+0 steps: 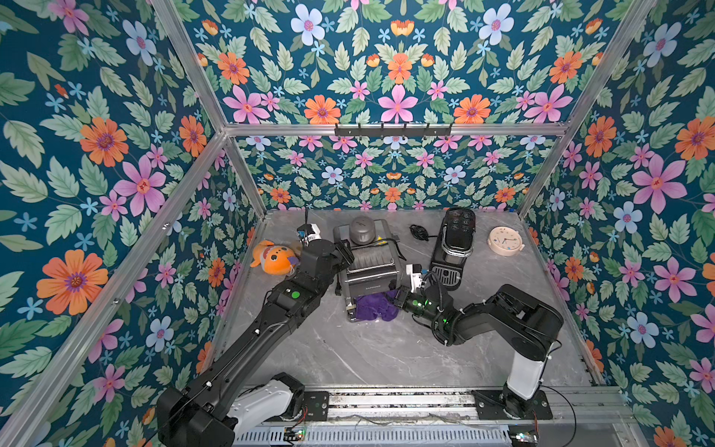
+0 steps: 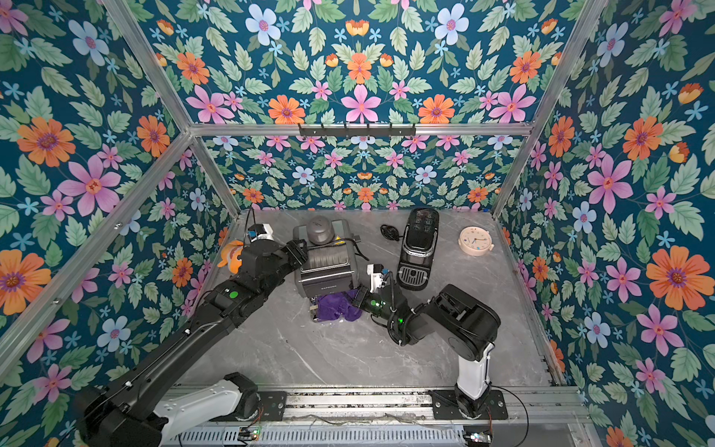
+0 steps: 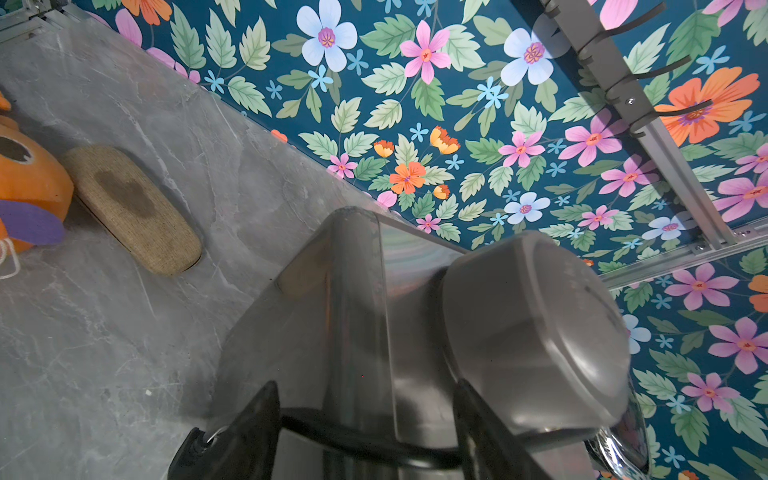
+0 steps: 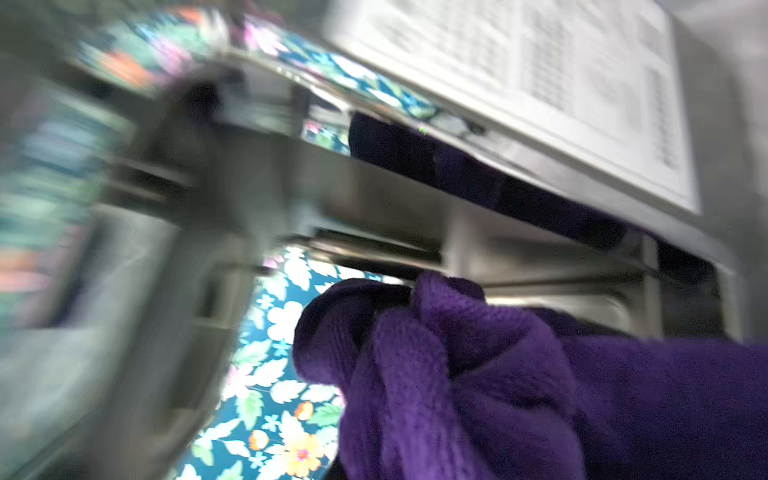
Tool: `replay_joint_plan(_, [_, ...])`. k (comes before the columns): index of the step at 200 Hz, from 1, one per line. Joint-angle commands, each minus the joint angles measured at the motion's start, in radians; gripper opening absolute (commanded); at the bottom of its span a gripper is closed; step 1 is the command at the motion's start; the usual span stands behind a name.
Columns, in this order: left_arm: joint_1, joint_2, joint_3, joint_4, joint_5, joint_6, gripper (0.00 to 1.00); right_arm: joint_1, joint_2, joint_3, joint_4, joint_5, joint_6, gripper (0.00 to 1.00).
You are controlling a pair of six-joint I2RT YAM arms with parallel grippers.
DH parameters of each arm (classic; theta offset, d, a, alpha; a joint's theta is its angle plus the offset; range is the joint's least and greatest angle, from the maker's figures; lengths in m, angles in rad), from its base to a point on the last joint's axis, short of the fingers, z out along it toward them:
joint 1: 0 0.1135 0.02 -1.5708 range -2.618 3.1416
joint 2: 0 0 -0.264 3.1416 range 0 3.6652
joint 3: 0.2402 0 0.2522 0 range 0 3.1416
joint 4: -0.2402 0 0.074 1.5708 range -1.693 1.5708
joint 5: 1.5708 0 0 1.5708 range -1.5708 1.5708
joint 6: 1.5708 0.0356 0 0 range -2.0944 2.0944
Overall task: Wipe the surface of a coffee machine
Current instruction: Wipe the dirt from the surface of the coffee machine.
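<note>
While the right gripper [image 1: 399, 298], jaws clamped on the purple cloth [image 1: 373, 308], presses at the front base of the steel coffee machine [image 1: 367, 267] in the middle of the counter [image 1: 367, 356], strokes should stay flat. The left gripper [image 1: 345, 250] is at its left side, near the top, jaws wide, bite unclear. I count two coffee makers with the black capsule machine [image 1: 452, 247] — one cloth, one clock [image 1: 505, 240], one plush toy [image 1: 272, 258].

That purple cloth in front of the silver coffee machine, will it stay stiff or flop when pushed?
Probably floppy: the purple cloth bunches into soft folds in the right wrist view. Likely light: soft knitted fabric. Heaped at the front of the silver coffee machine, it would probably crumple and drag rather than slide.
</note>
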Motion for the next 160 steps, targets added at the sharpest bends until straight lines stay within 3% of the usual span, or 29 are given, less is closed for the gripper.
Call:
replay_joint_plan(1, [-0.003,0.007,-0.009,-0.13,0.07,0.034,0.66,0.008,-0.041,-0.011,0.111,-0.009,0.033,0.0])
replay_joint_plan(119, [0.016,0.002,-0.027,-0.132,0.088,0.036,0.65,0.064,-0.13,-0.106,0.112,0.025,0.056,0.0])
replay_joint_plan(160, [0.017,0.006,-0.03,-0.121,0.095,0.033,0.65,0.089,-0.117,-0.065,0.112,0.034,0.057,0.0])
